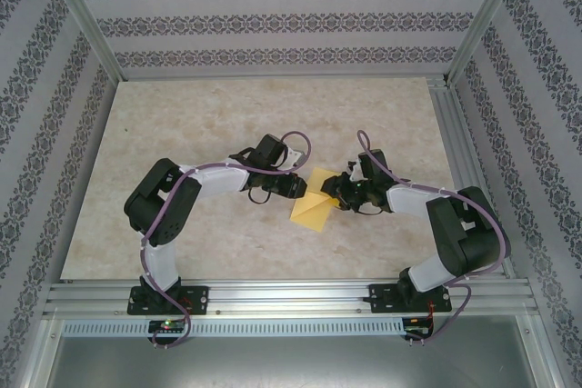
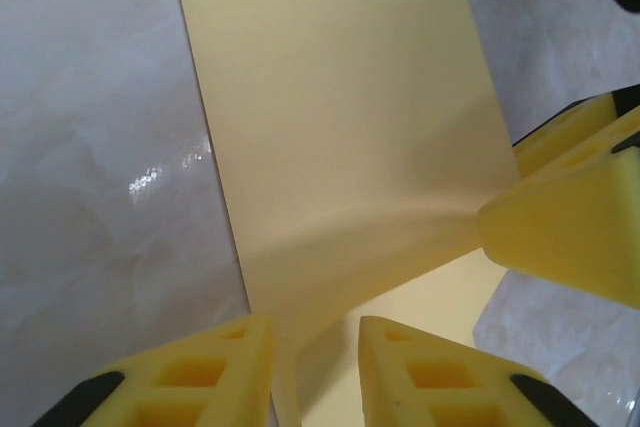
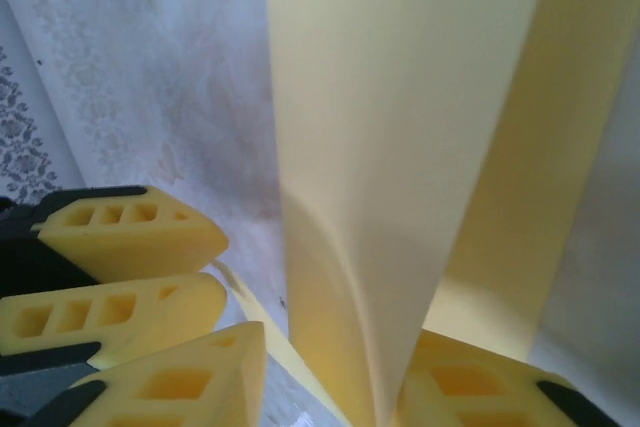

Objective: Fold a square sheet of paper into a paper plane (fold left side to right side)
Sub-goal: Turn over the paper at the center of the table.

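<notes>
The square sheet of paper [image 1: 311, 209] is pale yellow and lies mid-table between both grippers, one part raised off the surface. In the left wrist view the paper [image 2: 340, 107] rises as a bowed flap, and its near edge runs down between the fingers of my left gripper [image 2: 315, 322], which stand apart, open. The right gripper's fingers [image 2: 570, 227] touch the flap's right edge. In the right wrist view the paper [image 3: 400, 97] stands upright between the spread fingers of my right gripper [image 3: 335, 337], leaning on the right one. In the top view my left gripper [image 1: 296, 186] and right gripper [image 1: 338, 190] face each other.
The table [image 1: 227, 115] has a pale marbled top. Patterned walls stand on three sides, and an aluminium rail [image 1: 291, 295] runs along the near edge by the arm bases. The left gripper's fingers [image 3: 130, 232] sit close beside the right gripper.
</notes>
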